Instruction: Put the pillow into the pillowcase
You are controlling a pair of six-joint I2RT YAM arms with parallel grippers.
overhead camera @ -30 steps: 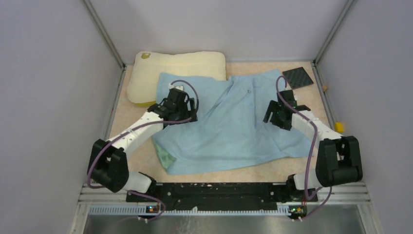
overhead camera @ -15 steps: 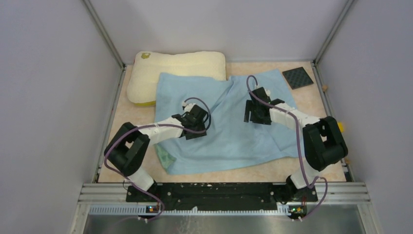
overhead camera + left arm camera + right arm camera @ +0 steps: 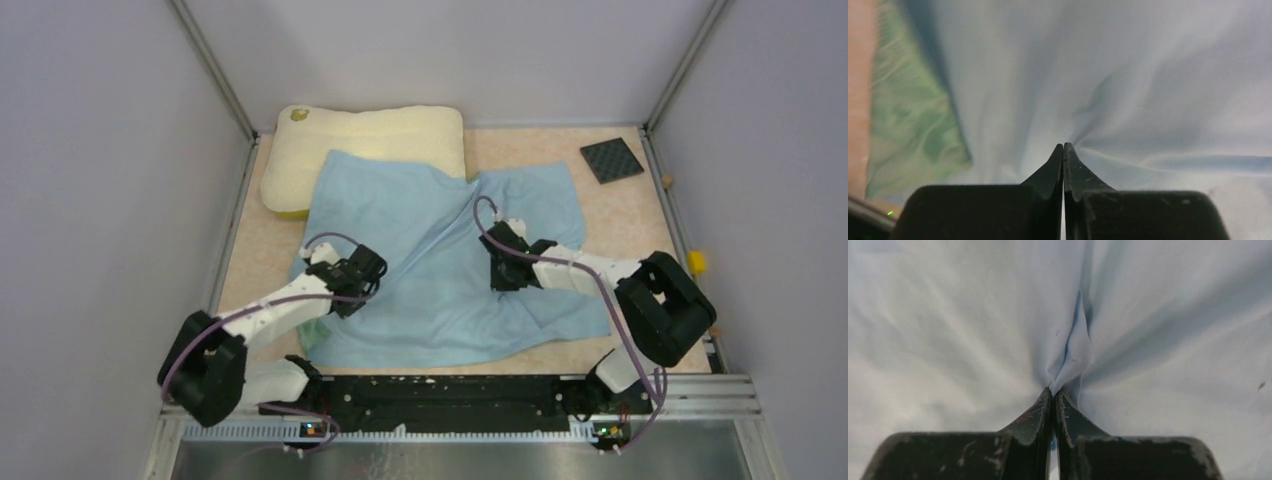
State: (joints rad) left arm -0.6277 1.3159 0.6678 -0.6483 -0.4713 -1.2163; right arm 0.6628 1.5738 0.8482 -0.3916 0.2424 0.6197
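Blue pillowcase [image 3: 430,215] lay rumpled across the middle of the desk [image 3: 620,215], its far-left corner overlapping the pillow [image 3: 370,135], which sat in the desk's far-left corner, outside the case. Left end effector [image 3: 1063,146] was pressed together on the cloth near the case's near-left edge, creases running into its tips, green reverse side [image 3: 913,125] showing just to its left. Right end effector [image 3: 1053,389] was pressed together too, pinching a small raised fold of blue cloth right of center.
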